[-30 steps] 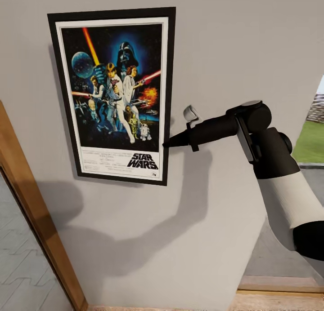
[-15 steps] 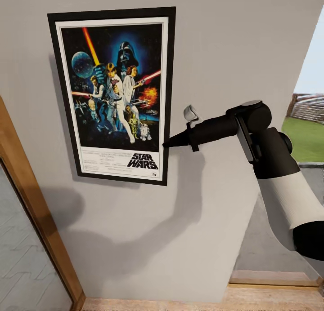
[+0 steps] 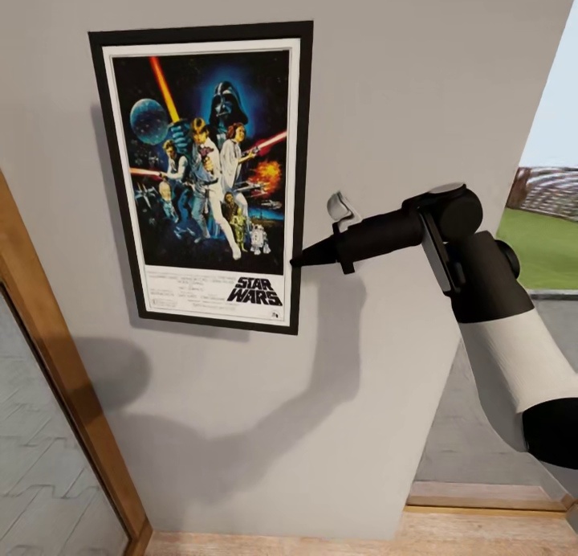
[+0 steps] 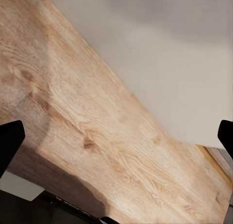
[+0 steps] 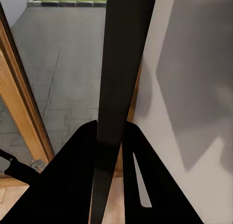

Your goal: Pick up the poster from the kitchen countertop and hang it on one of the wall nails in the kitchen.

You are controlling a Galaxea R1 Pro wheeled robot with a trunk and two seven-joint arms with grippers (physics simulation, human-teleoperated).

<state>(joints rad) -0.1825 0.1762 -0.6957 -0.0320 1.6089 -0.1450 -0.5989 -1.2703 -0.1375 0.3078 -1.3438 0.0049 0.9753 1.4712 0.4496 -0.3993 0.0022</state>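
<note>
The Star Wars poster stands upright and a little off the grey wall in the head view. My right gripper is shut on the lower part of its right frame edge. In the right wrist view the black frame edge runs between the closed fingers of that gripper. No wall nail can be seen; the poster covers the wall behind it. My left gripper is open and hangs over the wood floor with nothing in it. The kitchen countertop is out of view.
A wooden door frame slants along the left of the wall, with glass beside it. To the right of the wall an opening shows grass and sky. Wood flooring runs along the wall's foot.
The whole view has shifted, showing more of the opening at right. The poster sits slightly lower in the picture. My right gripper stays shut on its edge.
</note>
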